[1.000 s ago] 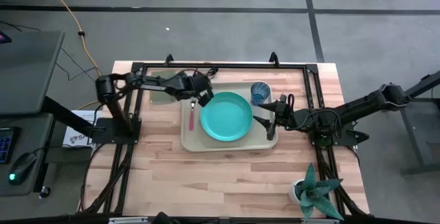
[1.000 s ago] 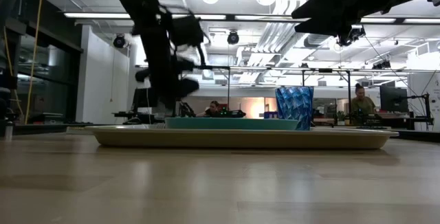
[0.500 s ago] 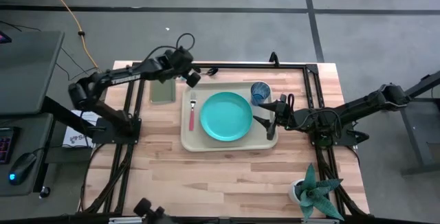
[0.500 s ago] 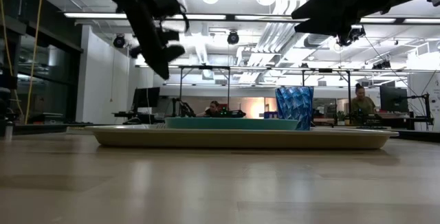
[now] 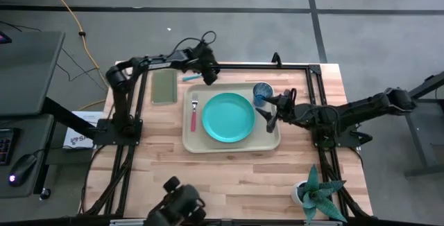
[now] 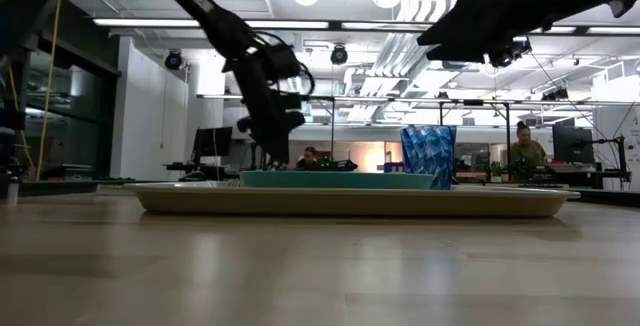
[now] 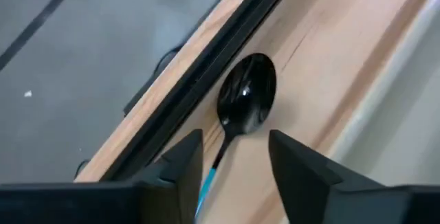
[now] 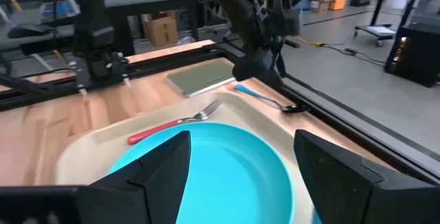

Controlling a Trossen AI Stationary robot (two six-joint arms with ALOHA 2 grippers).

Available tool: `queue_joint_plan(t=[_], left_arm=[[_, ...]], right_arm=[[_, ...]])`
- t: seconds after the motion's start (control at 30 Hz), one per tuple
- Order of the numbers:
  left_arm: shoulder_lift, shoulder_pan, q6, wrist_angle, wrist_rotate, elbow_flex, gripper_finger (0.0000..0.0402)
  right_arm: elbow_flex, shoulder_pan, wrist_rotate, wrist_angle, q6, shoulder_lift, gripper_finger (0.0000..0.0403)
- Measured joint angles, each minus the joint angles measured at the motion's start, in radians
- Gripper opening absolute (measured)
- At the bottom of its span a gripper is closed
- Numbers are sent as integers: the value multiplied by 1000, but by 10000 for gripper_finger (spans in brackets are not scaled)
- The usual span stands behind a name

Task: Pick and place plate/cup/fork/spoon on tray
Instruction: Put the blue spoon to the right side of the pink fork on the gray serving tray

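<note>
The beige tray (image 5: 236, 146) holds the teal plate (image 5: 227, 117), the red-handled fork (image 5: 193, 115) left of the plate, and the blue cup (image 5: 262, 93) in its far right corner. The blue-handled spoon (image 5: 191, 77) lies flat on the wood between the tray's far rim and the black frame rail. My left gripper (image 7: 234, 162) is open low over the spoon. Its fingers stand on either side of the handle (image 7: 210, 176), with the dark bowl (image 7: 247, 99) ahead of them. My right gripper (image 5: 266, 117) hangs open over the plate's right edge, beside the cup.
An olive-green square (image 5: 164, 86) lies flat left of the tray's far corner. A black frame rail (image 5: 243, 66) runs along the table's far edge, close behind the spoon. A potted plant (image 5: 316, 195) stands at the near right. Bare wood lies in front of the tray.
My left gripper has risen from the fork's head on the tray, swung toward the table's far edge, and come down over the spoon. The fork stays flat on the tray. My right gripper has shifted a little toward the cup.
</note>
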Motion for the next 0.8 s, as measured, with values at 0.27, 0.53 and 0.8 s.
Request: queue_joint_plan(t=[0.27,0.53,0.8], left_arm=[[224,5,145,-443,-18,317,183],[256,41,219,-423,23,334,184],[285,52,275,-392,101,334,184]], right_arm=[[0,-58,-4,-13,6,0,252],[0,-59,-6,-46,33,0,252],[0,-59,-6,-52,35,0,252]])
